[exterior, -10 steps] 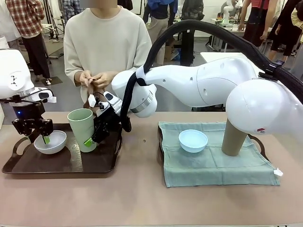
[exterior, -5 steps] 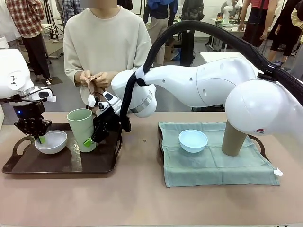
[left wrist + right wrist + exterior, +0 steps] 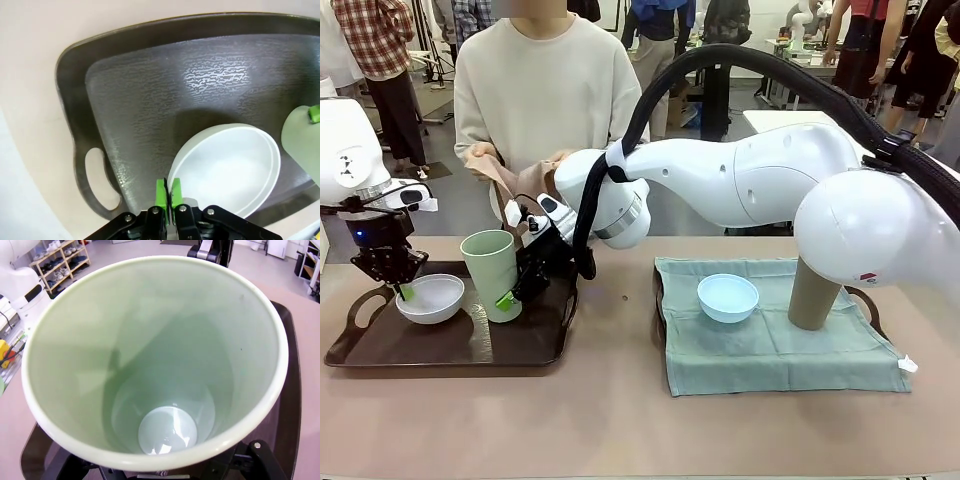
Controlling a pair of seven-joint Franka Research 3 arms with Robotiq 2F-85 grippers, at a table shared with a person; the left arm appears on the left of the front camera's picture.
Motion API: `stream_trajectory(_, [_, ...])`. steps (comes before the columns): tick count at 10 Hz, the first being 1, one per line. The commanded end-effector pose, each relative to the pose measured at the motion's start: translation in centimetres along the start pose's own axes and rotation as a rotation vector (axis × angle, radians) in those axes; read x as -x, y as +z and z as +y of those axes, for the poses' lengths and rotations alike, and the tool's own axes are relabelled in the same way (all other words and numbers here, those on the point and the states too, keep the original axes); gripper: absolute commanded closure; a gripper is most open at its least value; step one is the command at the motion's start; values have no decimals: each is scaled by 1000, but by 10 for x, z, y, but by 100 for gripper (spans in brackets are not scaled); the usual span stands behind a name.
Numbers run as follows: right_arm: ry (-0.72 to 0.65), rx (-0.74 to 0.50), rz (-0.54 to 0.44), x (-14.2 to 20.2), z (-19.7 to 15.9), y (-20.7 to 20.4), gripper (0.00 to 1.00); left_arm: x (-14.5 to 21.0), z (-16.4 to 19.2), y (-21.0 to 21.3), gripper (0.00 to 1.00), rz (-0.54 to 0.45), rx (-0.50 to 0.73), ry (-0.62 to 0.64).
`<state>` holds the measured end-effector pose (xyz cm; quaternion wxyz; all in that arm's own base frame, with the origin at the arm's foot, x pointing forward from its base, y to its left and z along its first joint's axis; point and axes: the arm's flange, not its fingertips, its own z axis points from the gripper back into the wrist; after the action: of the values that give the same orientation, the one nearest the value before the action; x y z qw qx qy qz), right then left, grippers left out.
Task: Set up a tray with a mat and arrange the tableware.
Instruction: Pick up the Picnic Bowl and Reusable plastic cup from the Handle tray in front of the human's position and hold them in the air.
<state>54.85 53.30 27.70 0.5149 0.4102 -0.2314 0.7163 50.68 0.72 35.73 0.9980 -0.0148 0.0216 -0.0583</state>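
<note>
The left fingers (image 3: 161,194) are closed on the rim of the white bowl (image 3: 225,165), pinching it at the bowl's 9 o'clock edge in the front view. The bowl sits in the left half of the dark tray (image 3: 440,345), near the tray handle.

The pale green tumbler (image 3: 490,270) stands upright just beside the bowl at its 3 o'clock, on the same tray. The right fingers (image 3: 507,299) are at the tumbler's base, at its 4 o'clock, with one green pad against the wall. Whether they grip it cannot be told.

The right arm (image 3: 740,180) spans the worktop (image 3: 620,420) from 3 o'clock, and its elbow hides the top of the tan tumbler (image 3: 812,295).

That tumbler and the light blue bowl (image 3: 727,296) stand well apart on the green mat (image 3: 770,350).

At 12 o'clock a person (image 3: 545,90) holds a tan cloth (image 3: 515,180).
</note>
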Motion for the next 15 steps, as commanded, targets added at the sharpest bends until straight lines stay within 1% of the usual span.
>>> stream_trajectory(1, [-17, -28, -45, -18, -1, 13, 100, 8, -5, 12, 100, 56, 2, 56])
stream_trajectory(2, [-9, -38, -73, -38, 19, 34, 100, 16, -8, 30, 100, 63, 38, 61])
stream_trajectory(3, [-8, -23, -64, -58, 40, 53, 100, 26, -10, 51, 100, 43, 72, 69])
stream_trajectory(4, [6, -1, -49, -76, 57, 66, 100, 36, -13, 78, 100, -11, 75, 91])
stream_trajectory(5, [5, 21, -19, -93, 77, 78, 100, 52, -20, 108, 100, -81, 59, 101])
stream_trajectory(7, [1, 77, 20, -125, 107, 99, 100, 77, -26, 161, 100, -186, 28, 107])
stream_trajectory(9, [18, 122, 45, -157, 140, 115, 100, 103, -27, 194, 100, -247, 12, 141])
stream_trajectory(10, [27, 137, 49, -169, 150, 118, 100, 110, -27, 204, 100, -250, 4, 172])
stream_trajectory(11, [35, 126, 54, -171, 152, 119, 100, 113, -26, 205, 100, -248, 0, 189])
stream_trajectory(12, [45, 102, 43, -174, 130, 117, 100, 103, -25, 212, 100, -261, 34, 125])
stream_trajectory(15, [45, 102, 43, -174, 130, 117, 100, 103, -25, 212, 100, -261, 34, 125])
